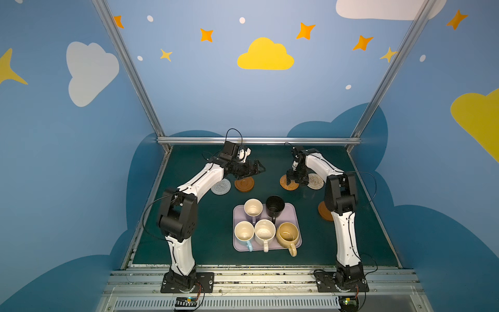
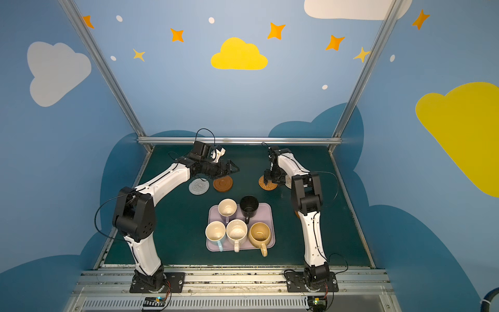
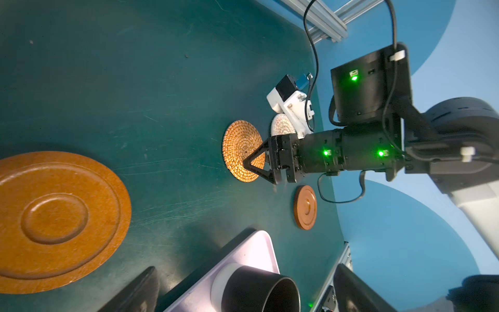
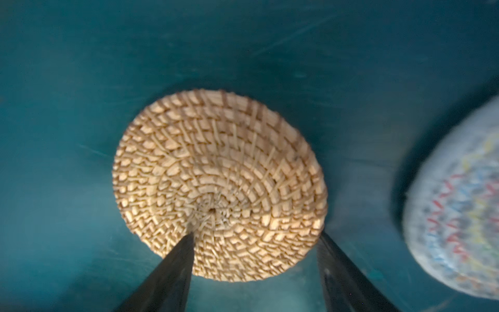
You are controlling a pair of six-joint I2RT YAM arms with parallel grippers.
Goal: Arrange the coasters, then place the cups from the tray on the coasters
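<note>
**Kid:** How far along are you?

**Me:** Not very far. I'll go from left to right. Out past my left jaws lies the grey woven coaster (image 1: 221, 187), flat on the table (image 1: 194, 237). Touching it or nearly so, right under my left jaws, is a brown wooden coaster (image 1: 244, 185). Those jaws are wide open and hold nothing. They hang a bit above it.

**Kid:** And your right jaws?

**Me:** They are partly open, and I don't think they hold anything. One tip rests on the orange woven coaster (image 4: 220, 186), near its middle. The other tip sits just off its edge. That coaster lies flat. The cream woven coaster (image 1: 315, 181) is just beside it, on the outer side of my right jaws.

**Kid:** That's four. Where is the fifth?

**Me:** The other wooden coaster (image 3: 305, 207) lies apart from the row. It is back from my right jaws, partly hidden by my right arm in a top view. I think it needs to join the row.

**Kid:** What about the cups?

**Me:** All five cups (image 1: 264, 232) stand on the tray (image 1: 293, 213). It sits between my two jaws and back toward my bases. No coaster has a cup on it. So I'd say the coaster part is nearly done and the cup part has not begun.
</note>
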